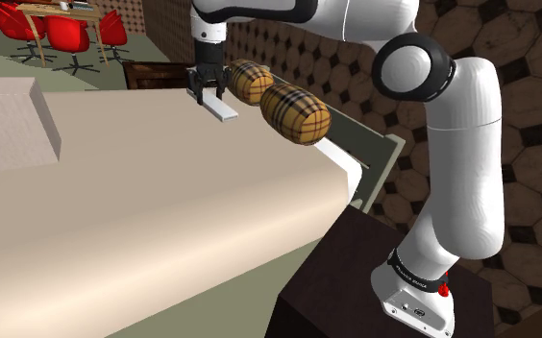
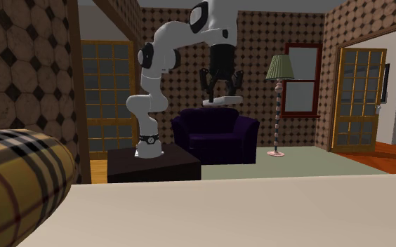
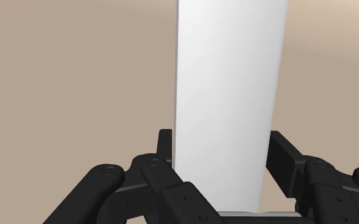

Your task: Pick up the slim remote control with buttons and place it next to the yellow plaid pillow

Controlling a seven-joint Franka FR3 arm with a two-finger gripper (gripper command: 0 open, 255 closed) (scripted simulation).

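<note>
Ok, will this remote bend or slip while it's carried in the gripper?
Probably stiff: the remote juts straight out from the gripper without sagging. Its smooth faces suggest it could pivot or slip. Flat-sided, so it should not roll once set down.

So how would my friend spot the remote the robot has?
Find the big beige surface, then follow the white arm to its black gripper. The remote is the flat white bar clamped there. Unlike the two round plaid pillows beside it, it is thin and plain.
</note>
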